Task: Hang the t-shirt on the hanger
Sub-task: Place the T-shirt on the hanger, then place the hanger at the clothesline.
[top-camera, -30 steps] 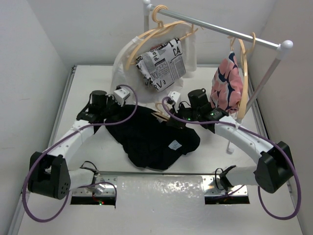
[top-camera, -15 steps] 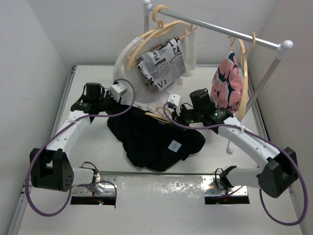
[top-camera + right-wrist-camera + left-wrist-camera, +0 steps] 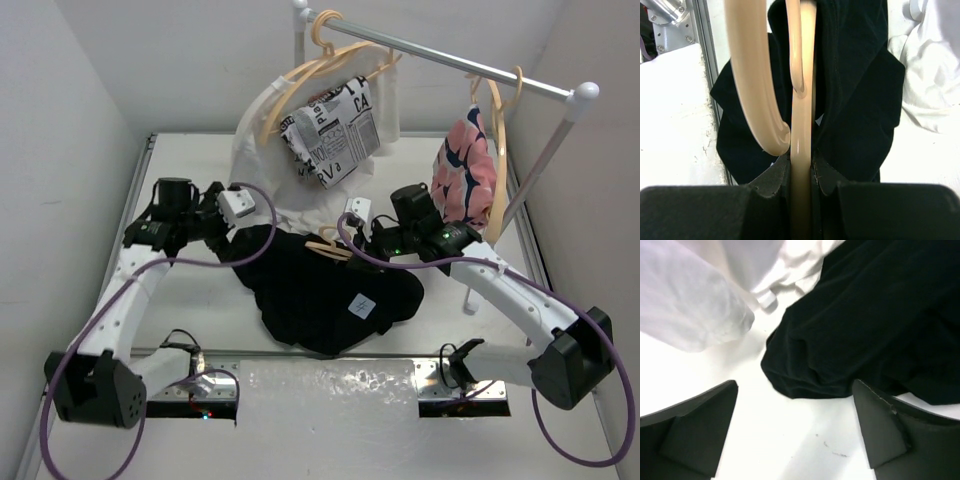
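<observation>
We see a long tan stretch of the hanger (image 3: 333, 246); the t-shirt (image 3: 320, 290) is behind it. In the right wrist view its curves run off the top edge, and we cannot read the shirt's white label (image 3: 362, 305)

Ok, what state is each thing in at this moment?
t-shirt: crumpled on the table, unhung
hanger: clamped in the right gripper, against the t-shirt
left gripper: open, empty, near the t-shirt's edge
right gripper: shut on the hanger
newsprint garment: hanging from the rail
pink garment: hanging from the rail
</observation>
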{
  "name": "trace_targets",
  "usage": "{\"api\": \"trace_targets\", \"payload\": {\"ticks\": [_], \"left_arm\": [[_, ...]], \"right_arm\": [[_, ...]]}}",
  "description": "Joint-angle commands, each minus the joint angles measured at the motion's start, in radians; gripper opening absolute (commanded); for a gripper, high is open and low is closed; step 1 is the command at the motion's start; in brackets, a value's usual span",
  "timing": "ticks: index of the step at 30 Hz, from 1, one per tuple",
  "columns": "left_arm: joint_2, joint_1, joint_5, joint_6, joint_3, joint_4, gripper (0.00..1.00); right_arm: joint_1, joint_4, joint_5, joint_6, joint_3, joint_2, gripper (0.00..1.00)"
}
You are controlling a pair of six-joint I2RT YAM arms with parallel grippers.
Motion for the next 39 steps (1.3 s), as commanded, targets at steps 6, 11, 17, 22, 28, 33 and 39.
{"api": "trace_targets", "payload": {"ticks": [6, 11, 17, 22, 28, 33, 39], "left_arm": [[-0.081, 0.007, 0.21, 0.165, 0.138, -0.118, 1.0], [-0.052, -0.068, 0.357, 0.181, 0.164, -0.089, 1.0], [0.011, -0.223, 0.239, 0.1, 0.127, 0.043, 1.0], [0.049, -0.255, 0.253, 0.094, 0.102, 0.112, 1.0], [0.085, -0.274, 0.291, 0.113, 0.07, 0.098, 0.85], [0.111, -0.298, 0.294, 0.141, 0.064, 0.062, 0.55], [0.103, -0.3, 0.299, 0.106, 0.073, 0.041, 0.0]], "right_arm": [[0.009, 0.041, -0.057, -0.01, 0.089, 0.042, 0.0], [0.02, 0.035, -0.058, -0.011, 0.123, 0.071, 0.0], [0.022, 0.021, -0.077, -0.026, 0.144, 0.091, 0.0], [0.022, 0.027, -0.109, -0.033, 0.147, 0.091, 0.0], [0.022, 0.032, -0.129, -0.045, 0.162, 0.084, 0.0], [0.022, -0.017, -0.136, -0.068, 0.216, 0.108, 0.0], [0.022, -0.071, -0.105, -0.094, 0.271, 0.144, 0.0]]}}
